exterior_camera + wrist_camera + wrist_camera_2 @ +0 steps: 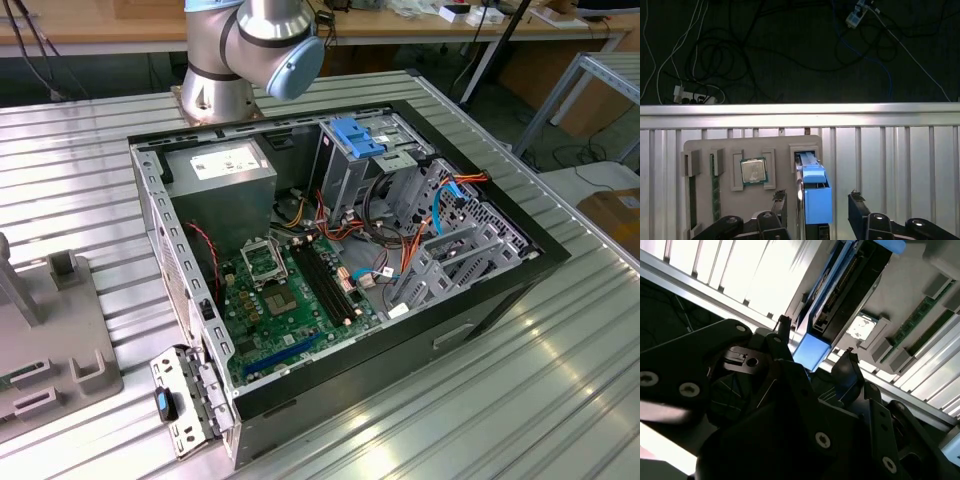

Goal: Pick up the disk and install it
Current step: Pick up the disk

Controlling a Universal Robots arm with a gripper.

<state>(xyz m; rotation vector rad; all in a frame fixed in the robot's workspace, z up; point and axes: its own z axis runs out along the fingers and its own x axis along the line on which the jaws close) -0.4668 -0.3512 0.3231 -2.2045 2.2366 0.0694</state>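
Observation:
The disk [816, 192] stands on edge in a slot of a grey fixture tray [705, 150], its bright blue carrier end facing the camera. In the second wrist view the disk [852, 295] shows its dark body and a blue carrier end. My gripper [817, 201] is open and straddles the disk, one black fingertip [780, 199] on each side, with a small gap to the carrier. The same straddle appears for the gripper [815, 347] in the second wrist view. The open computer case [545, 255] with its silver drive cage [345, 175] lies in the exterior view's middle.
The tray also holds a processor chip [754, 171] and a memory stick [715, 190]. The slatted table's edge [800, 115] runs just beyond the tray, with cables on the floor past it. A fixed blue bracket [357, 135] tops the drive cage. The arm's base [235, 60] stands behind the case.

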